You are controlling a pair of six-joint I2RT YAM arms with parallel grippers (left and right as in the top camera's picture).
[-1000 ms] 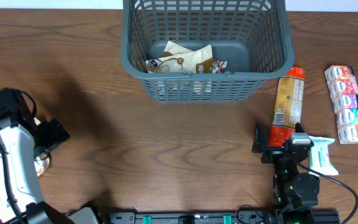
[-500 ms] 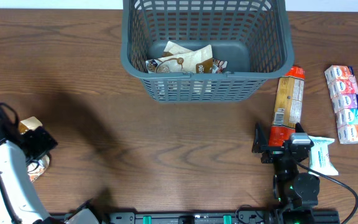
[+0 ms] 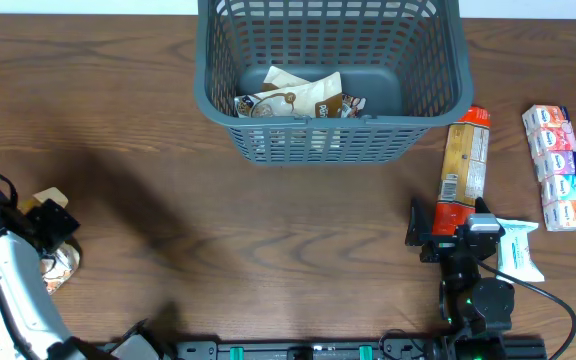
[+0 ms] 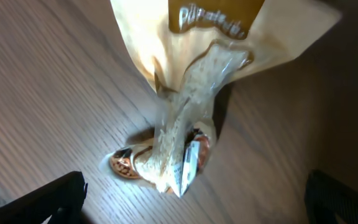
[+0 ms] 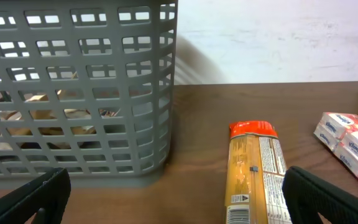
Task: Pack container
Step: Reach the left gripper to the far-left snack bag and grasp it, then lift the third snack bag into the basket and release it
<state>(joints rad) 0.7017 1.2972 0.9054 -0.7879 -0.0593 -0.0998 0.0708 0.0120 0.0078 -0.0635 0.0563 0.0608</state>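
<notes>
The left fingers (image 4: 48, 196) have swung to the near left corner and now stand wide astride a beige snack packet (image 4: 179, 124) on the counter (image 3: 268, 230). A pickup looks next. The right fingers (image 5: 30, 199), also wide, haven't moved. The basket (image 3: 318, 140) sits far centre, one bag (image 3: 293, 95) inside.

A brown wooden table (image 3: 268, 220) is seen, with a grey mesh basket (image 3: 328, 140) set at its far edge. Just right of it a long orange-ended packet (image 3: 465, 165) is laid, a pink multipack (image 3: 560, 168) further right, a white sachet (image 3: 518, 248) nearer, and a beige pouch (image 4: 191, 87) at the left
</notes>
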